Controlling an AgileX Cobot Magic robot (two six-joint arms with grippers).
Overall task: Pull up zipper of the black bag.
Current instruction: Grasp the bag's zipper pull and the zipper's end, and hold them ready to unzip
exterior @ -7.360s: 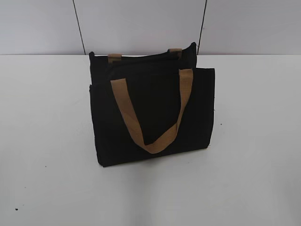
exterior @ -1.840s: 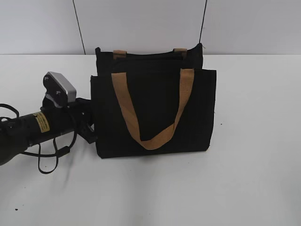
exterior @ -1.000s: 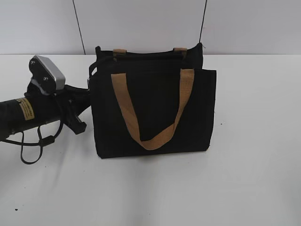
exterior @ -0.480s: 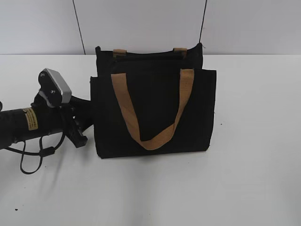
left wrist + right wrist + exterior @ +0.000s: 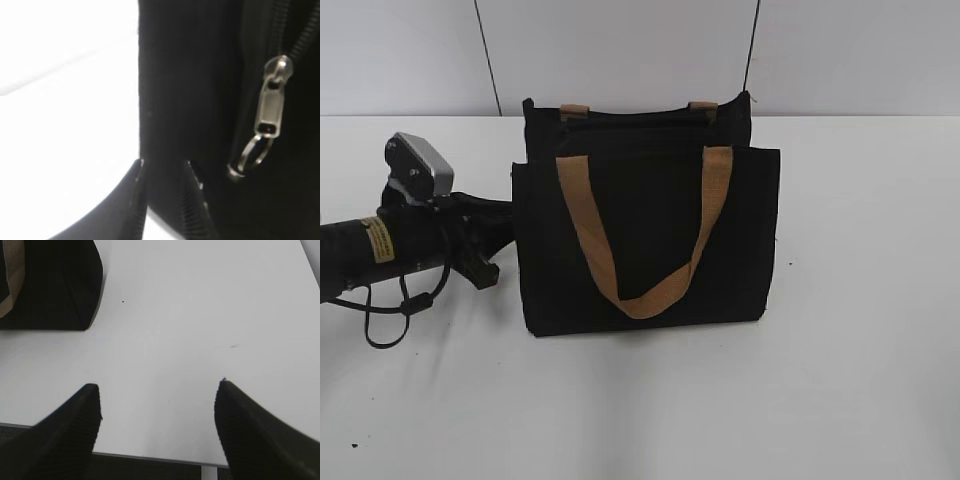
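Now, on the white table [image 5: 840, 380], the boxy black fabric bag [image 5: 650, 240] stands upright with your left gripper [image 5: 162, 172] clenched on its side edge. The small silver zipper pull [image 5: 267, 112] hangs just beside the pinch. Your left gripper should open, come across and take the ring squarely.

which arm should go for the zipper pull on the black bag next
Left, probably. Its claw sits against the black bag's side, with the zipper pull hanging close beside it. The right claw is open over bare table, away from the bag.
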